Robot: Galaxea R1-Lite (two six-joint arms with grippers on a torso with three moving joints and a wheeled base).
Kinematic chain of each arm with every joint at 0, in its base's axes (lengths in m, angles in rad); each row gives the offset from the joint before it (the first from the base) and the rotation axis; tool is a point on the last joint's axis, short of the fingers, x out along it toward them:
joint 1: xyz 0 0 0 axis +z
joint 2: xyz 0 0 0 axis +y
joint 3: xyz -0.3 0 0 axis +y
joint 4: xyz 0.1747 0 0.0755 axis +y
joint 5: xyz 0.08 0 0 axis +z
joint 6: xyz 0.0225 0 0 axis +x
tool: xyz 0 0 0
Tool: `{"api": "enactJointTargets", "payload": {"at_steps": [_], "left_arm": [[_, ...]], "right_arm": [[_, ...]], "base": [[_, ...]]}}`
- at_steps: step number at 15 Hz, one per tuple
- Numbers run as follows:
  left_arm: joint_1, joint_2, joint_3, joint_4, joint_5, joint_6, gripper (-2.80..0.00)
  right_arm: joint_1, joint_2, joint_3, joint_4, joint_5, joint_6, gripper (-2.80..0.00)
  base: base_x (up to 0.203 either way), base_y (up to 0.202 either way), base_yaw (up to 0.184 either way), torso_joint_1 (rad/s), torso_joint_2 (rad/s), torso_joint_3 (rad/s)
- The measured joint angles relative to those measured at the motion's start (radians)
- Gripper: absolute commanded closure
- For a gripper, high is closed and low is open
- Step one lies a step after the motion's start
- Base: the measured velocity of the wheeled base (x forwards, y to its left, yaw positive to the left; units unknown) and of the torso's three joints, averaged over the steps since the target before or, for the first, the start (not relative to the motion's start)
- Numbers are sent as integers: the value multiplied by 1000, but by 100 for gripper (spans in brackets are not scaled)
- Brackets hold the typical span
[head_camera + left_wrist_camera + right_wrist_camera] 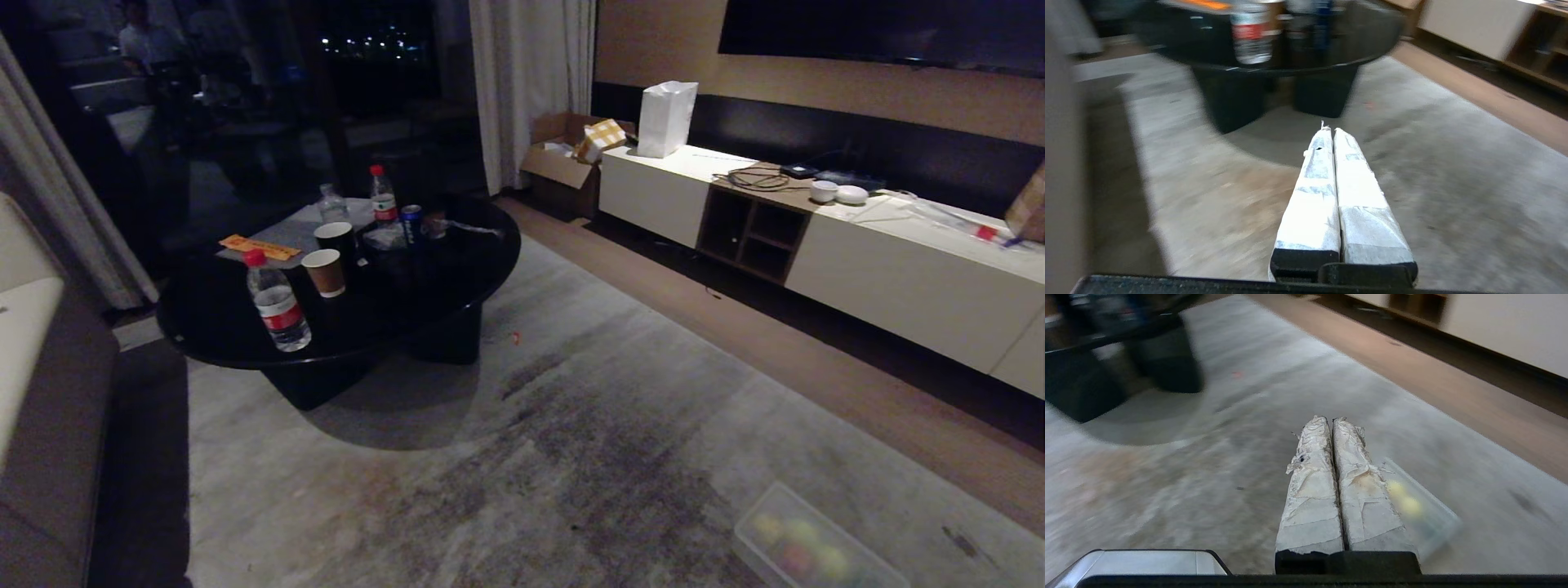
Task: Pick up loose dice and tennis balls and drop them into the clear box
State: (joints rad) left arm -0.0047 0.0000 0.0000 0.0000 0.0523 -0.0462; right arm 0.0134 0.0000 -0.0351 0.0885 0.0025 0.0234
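Note:
The clear box stands on the grey carpet at the near right, partly cut off by the picture's edge. Inside it lie yellow-green tennis balls and a blurred pinkish shape; I cannot tell whether that is a die. No other dice show. In the right wrist view the clear box lies just beyond and beside my right gripper, with two yellow balls in it. That gripper is shut and holds nothing. My left gripper is also shut and empty, pointing over the carpet toward the table. Neither arm shows in the head view.
A black round coffee table with water bottles, paper cups and a can stands ahead on the left. A sofa runs along the left edge. A long white cabinet lines the right wall. A small red speck lies by the table.

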Motion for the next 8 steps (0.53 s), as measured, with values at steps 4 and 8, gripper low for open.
{"api": "enactJointTargets", "payload": {"at_steps": [4, 8], "left_arm": [[0, 0, 0, 0, -1, 3, 0], [0, 0, 0, 0, -1, 3, 0]], "right_arm": [[0, 0, 0, 0, 0, 0, 0], [0, 0, 0, 0, 0, 0, 0]], "base": [[2, -8, 166, 2, 4, 2], [1, -8, 166, 3, 1, 1]]}}
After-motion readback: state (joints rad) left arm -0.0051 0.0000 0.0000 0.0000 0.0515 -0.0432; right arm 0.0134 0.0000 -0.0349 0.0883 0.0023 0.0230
